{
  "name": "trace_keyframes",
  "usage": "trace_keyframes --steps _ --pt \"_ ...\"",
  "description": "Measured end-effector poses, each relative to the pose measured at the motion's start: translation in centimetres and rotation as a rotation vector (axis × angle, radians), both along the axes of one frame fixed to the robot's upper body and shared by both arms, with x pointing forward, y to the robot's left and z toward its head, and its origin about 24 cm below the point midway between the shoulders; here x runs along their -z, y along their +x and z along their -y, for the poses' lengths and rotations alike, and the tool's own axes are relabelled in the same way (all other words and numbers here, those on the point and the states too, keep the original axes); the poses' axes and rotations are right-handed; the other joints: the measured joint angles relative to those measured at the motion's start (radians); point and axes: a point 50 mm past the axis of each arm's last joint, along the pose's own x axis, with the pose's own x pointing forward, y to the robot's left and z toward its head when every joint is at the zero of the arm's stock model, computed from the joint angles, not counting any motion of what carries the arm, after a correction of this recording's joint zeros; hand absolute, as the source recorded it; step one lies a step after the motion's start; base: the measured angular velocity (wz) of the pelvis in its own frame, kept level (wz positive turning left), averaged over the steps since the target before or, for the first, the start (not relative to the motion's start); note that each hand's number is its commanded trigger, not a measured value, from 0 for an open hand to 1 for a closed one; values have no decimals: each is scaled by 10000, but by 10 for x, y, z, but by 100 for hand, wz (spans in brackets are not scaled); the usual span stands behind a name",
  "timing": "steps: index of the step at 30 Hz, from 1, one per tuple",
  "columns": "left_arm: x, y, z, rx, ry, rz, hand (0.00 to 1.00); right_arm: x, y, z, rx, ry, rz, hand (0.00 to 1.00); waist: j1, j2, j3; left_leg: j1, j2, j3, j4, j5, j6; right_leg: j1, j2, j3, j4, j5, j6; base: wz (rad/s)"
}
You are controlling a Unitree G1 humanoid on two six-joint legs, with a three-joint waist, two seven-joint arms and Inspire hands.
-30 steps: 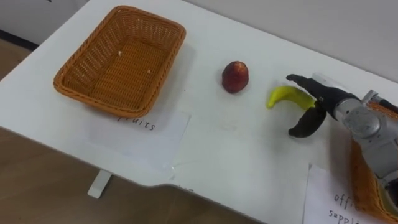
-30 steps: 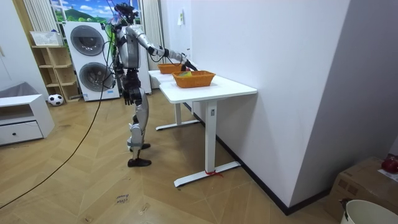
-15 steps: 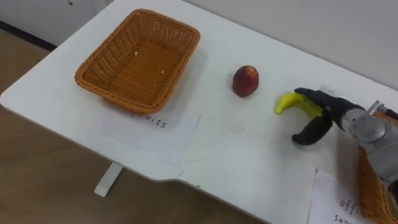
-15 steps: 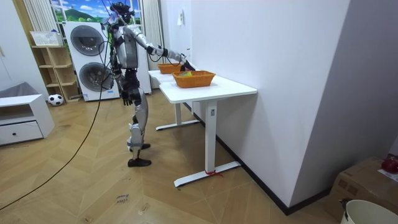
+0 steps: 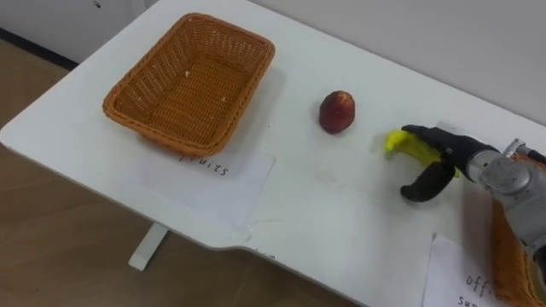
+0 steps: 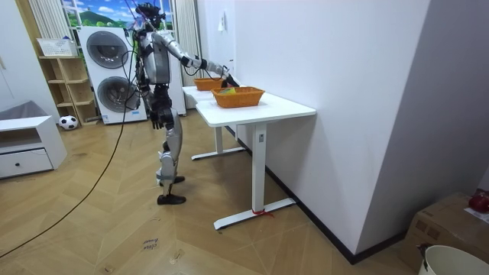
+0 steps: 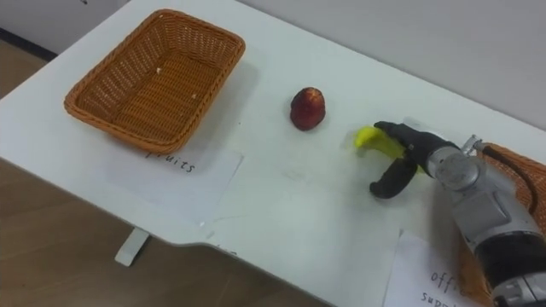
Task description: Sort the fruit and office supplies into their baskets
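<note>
Banana (image 5: 399,145) lies on table (image 5: 341,213), right of apple (image 5: 337,111), well apart from fruit basket (image 5: 128,109). Right hand (image 5: 465,153) is over it: fingers straight across top, thumb spread clear, nothing gripped. Likely light, soft, bruisable; pinch mid-body gently. Left hand (image 6: 157,118) hangs at side.

The far end of the banana (image 5: 398,143) is lost under my right hand (image 5: 456,153), so I can't tell whether the fingers actually press on it. The basket (image 7: 531,183) by that wrist runs off the right edge, partly behind my forearm; I can't make out what lies in it. The paper label (image 7: 425,275) is clipped by the bottom edge. In the room view my left hand (image 6: 156,120), down by the hip, is too small to judge.
</note>
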Motion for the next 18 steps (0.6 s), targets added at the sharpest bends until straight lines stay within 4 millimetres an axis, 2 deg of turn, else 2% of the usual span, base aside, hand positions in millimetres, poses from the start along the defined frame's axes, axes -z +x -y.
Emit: trace_keyframes --steps 7,15,16,17,18 --pt "-2 1 -6 25 162 -40 0 2 -1 -1 -57 413 -345 0 20 -123 36 8 -8 -50 7 3 -5 16 2 -12 -8 0 0 1" --pt "-3 3 -7 66 190 -8 0 3 -1 -2 -28 492 -379 0 30 -158 43 9 -6 -50 -13 3 -5 3 10 20 -16 0 0 0" --pt "-3 4 -7 67 191 11 0 3 -2 -2 -37 488 -385 18 33 -172 43 9 -5 -50 -11 3 -5 2 11 26 -16 0 0 0" --pt "-3 5 -7 73 189 36 0 3 -2 -2 -54 470 -397 75 38 -183 44 10 -5 -50 -10 2 -5 3 12 43 -16 0 0 0" --pt "-3 5 -7 75 186 47 0 3 -2 -3 -70 462 -400 100 38 -188 43 12 -5 -50 -10 2 -5 7 13 54 -16 0 0 0"
